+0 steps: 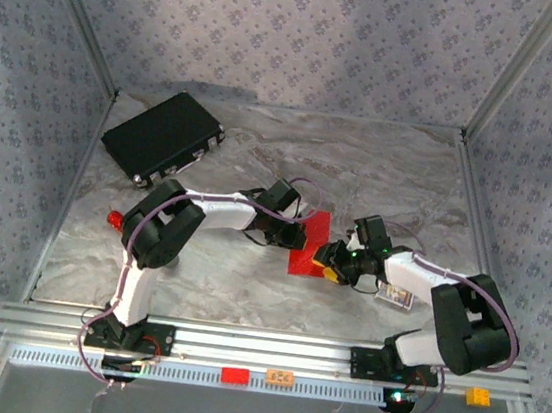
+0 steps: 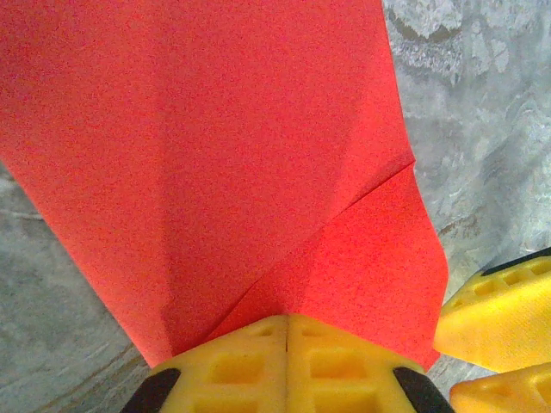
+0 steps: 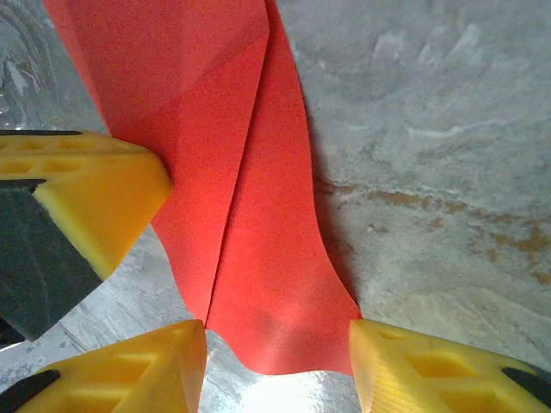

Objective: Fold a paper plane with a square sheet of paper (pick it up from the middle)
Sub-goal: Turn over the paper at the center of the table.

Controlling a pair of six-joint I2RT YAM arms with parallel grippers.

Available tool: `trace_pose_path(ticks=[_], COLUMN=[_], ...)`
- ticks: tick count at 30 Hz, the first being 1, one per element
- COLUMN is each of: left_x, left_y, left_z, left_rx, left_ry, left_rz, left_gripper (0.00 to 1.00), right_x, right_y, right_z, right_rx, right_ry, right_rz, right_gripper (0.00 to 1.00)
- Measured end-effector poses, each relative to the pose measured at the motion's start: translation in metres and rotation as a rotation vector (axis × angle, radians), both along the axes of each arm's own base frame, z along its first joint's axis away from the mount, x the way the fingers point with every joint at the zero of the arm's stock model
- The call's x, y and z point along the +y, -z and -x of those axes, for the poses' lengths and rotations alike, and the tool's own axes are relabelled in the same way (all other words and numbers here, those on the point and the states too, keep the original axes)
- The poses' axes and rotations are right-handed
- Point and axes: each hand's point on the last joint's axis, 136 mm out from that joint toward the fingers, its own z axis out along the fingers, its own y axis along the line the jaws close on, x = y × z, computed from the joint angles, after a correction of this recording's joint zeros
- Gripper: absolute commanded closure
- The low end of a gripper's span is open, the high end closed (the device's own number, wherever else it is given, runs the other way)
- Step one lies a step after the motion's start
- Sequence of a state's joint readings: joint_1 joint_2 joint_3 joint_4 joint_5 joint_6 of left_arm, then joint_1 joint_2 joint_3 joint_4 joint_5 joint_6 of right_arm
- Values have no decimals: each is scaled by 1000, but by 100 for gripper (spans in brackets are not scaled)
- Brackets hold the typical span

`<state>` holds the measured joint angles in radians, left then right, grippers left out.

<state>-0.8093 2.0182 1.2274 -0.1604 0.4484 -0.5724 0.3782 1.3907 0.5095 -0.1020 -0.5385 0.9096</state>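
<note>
- Over the desk (image 1: 246,284) from the top camera, the red paper (image 1: 315,234) lies roughly mid-desk, right between the two arms and well apart from the black case (image 1: 164,137) in the far left corner. From up here it's not a flat square, more of a folded wedge, but it's too small to read the creases.
- Same view: the left gripper (image 1: 295,238) is at the paper's left edge and the right gripper (image 1: 332,266) at its near right corner.
- Left wrist cam: the left gripper (image 2: 287,331) has its yellow fingers (image 2: 232,370) pressed flush together with no gap, pinching the near end of the red paper (image 2: 215,155). The paper fans out wider away from the pinch. It's plain bright red, with soft creases running up from the grip and a folded flap whose straight edge cuts diagonally across the right side. The right gripper's fingers (image 2: 499,310) sit just beside that edge.
- Right wrist cam: the right gripper (image 3: 277,344) has its jaws well apart and nothing clamped. The narrow end of the red paper (image 3: 258,215) lies on the desk (image 3: 430,172) between them. Its corner is at the tip of the lower-right finger (image 3: 413,366), and I can't tell if they're touching. Two layers overlap here, with the seam running lengthwise. A left gripper finger (image 3: 95,198) sits against the paper's left side.
</note>
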Motion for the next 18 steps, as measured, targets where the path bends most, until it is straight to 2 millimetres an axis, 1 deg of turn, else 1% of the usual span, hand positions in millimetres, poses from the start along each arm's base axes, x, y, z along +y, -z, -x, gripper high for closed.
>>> trace_pose_path(ticks=[7,14,18], left_x=[0,0,0], left_y=[0,0,0], left_z=[0,0,0], left_rx=[-1,-1,-2], left_ry=[0,0,0], left_rz=[1,2,3], left_gripper=[95,95,95], right_x=[3,10,10], right_y=[-2,-8,-9], right_z=[-5,-31,-37], right_rx=[6,-70,-87], right_ry=[12,19,28], right_rz=[-8,-29,-35], right_gripper=[50,52,53])
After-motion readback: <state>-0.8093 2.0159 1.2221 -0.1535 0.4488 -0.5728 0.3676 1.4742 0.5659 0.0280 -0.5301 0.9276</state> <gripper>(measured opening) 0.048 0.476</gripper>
